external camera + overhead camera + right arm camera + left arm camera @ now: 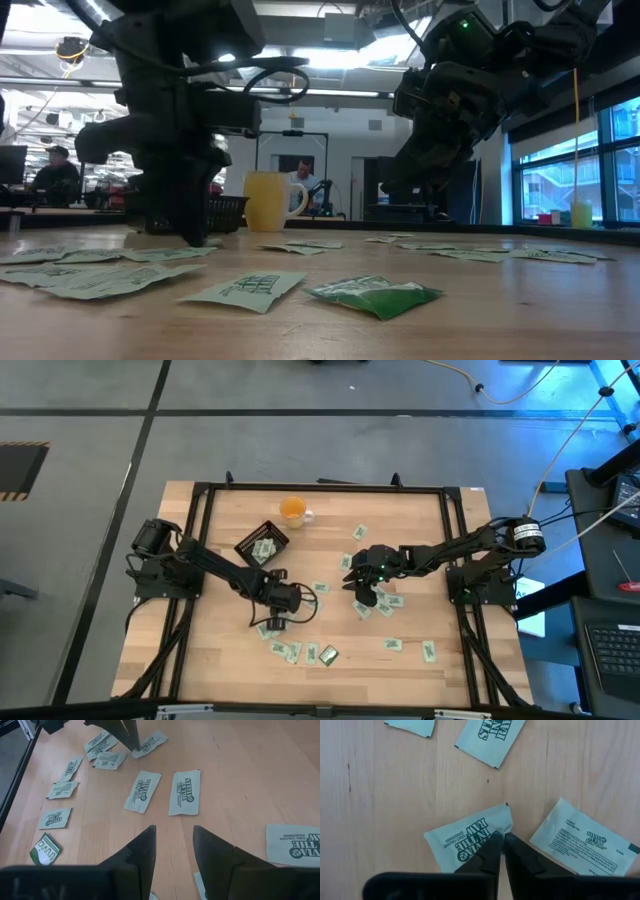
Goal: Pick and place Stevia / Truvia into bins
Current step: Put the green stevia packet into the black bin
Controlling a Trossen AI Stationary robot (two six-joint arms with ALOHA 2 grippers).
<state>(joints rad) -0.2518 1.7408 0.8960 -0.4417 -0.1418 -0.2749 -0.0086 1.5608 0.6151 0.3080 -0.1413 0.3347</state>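
Many pale green and white Stevia sachets lie flat and scattered over the wooden table; a darker green one lies near the front edge. The black tray stands left of the middle, with a few sachets inside. My left gripper is below the tray in the high view. It is down at the table and shut on one sachet. My right gripper hangs open above the table's middle. Two sachets lie ahead of its fingers, untouched. My left gripper comes from above, pointing down, its two fingertips closed together on the sachet's long edge near one corner. The sachet still lies flat on the table. How much paper sits between the tips is hidden by the fingers.
An orange cup with a white handle stands beyond the tray near the far edge. A black frame runs along the table's far and side edges. People sit in the room behind. Bare wood shows at the table's near left.
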